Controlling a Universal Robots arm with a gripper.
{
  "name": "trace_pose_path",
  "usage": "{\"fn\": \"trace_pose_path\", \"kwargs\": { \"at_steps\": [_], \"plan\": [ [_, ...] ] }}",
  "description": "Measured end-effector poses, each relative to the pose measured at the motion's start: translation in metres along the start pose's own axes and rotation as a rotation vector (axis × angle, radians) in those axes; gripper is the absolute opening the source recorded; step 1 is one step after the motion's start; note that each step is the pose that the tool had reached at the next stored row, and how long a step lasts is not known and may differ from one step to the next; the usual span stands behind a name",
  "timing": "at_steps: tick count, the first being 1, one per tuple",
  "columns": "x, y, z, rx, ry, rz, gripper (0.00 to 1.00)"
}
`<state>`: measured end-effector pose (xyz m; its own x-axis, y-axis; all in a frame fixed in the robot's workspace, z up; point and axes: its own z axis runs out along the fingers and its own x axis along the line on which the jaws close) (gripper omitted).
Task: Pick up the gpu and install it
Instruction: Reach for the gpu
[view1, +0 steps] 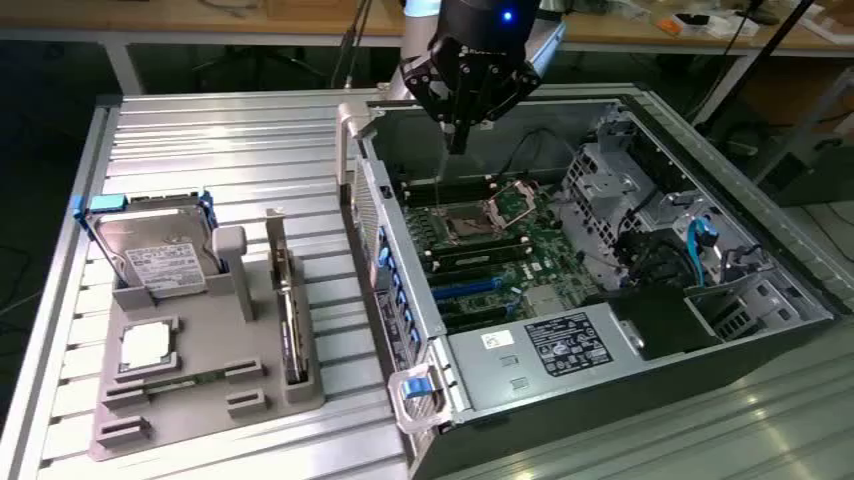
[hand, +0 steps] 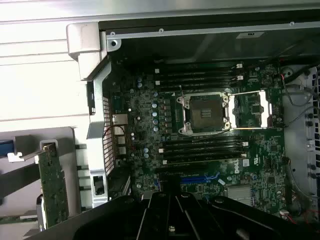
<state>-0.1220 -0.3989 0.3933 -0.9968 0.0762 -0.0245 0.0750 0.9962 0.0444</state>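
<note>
Slatted metal table (view1: 214, 140), ribs running across the exterior view. Two items rest directly on it: a grey holder (view1: 227, 340) toward the exterior view's left, and an open case (view1: 521, 395) on its side toward the right. The two lie just beside each other.

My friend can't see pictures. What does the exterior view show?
The robot's hand hangs over an open computer case, above the motherboard. On the exterior view's left, the gpu stands on edge in a gray holder, near a hard drive.
</note>
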Motion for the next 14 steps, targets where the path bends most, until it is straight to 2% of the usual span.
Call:
{"fn": "trace_pose_path", "kwargs": {
  "at_steps": [14],
  "plan": [
    [0.0026,-0.0001,0.0002,0.0004,0.0008,0.0,0.11]
  ]
}}
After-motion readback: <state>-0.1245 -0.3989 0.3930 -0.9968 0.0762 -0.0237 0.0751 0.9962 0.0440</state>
